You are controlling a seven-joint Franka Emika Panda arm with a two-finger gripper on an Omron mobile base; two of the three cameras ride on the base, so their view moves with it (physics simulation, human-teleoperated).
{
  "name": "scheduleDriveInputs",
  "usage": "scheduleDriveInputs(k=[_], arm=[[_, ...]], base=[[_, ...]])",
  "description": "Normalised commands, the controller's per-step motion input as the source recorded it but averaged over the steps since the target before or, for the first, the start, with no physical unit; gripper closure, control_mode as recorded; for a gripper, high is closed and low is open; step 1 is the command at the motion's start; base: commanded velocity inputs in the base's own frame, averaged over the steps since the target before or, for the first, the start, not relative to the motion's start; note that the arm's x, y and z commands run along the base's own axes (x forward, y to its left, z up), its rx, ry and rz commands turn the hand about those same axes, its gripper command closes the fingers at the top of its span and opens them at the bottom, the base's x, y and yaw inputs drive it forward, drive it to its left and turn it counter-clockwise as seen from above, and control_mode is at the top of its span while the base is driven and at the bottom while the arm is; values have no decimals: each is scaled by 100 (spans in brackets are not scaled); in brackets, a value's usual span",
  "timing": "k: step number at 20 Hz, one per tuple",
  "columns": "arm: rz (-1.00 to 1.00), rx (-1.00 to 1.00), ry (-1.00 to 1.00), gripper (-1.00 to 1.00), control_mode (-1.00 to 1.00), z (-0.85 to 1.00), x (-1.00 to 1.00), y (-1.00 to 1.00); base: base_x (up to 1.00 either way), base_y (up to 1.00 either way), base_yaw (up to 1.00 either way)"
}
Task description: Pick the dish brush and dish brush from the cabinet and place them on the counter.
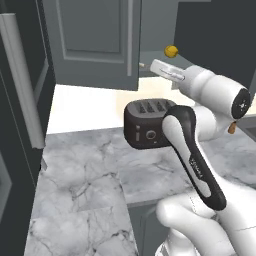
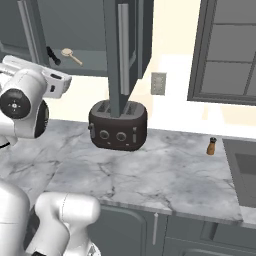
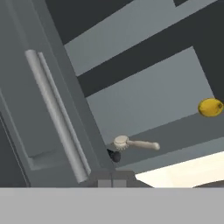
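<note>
The robot's fingers (image 3: pixel 110 180) are clenched shut on nothing, poised just below the front lip of the open cabinet (image 1: pixel 95 35), above the marble bench (image 1: pixel 85 170) and its black toaster (image 1: pixel 147 122). Just beyond the fingers, on the cabinet's grey shelf (image 3: pixel 183 131), lies the cream-tan dish brush (image 3: pixel 133 143), rounded head nearest the open door (image 3: pixel 39 109), handle running along the shelf toward the small yellow ball (image 3: pixel 210 107). The black dish brush (image 2: pixel 53 55) lies at the tan head's door side, partly hidden by the door edge. Both brushes are still on the shelf; reaching either looks to demand that the fingers first open, then go forward and up over the shelf lip. The door stands close on one side; toward the ball there is free room.
</note>
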Motion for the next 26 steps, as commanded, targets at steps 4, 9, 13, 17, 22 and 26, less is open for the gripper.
scheduleDriveInputs(k=[4,9,13,17,22,26], arm=[[0,21,4,100,-100,1,16,-21],[-1,17,7,100,-100,0,61,-6],[-4,17,6,100,-100,0,71,-1],[-4,19,7,100,-100,0,73,0],[-5,19,8,100,-100,0,75,0],[-4,16,17,100,-100,-3,78,12]], base=[[0,0,0],[0,0,0],[0,0,0],[0,0,0],[0,0,0],[0,0,0]])
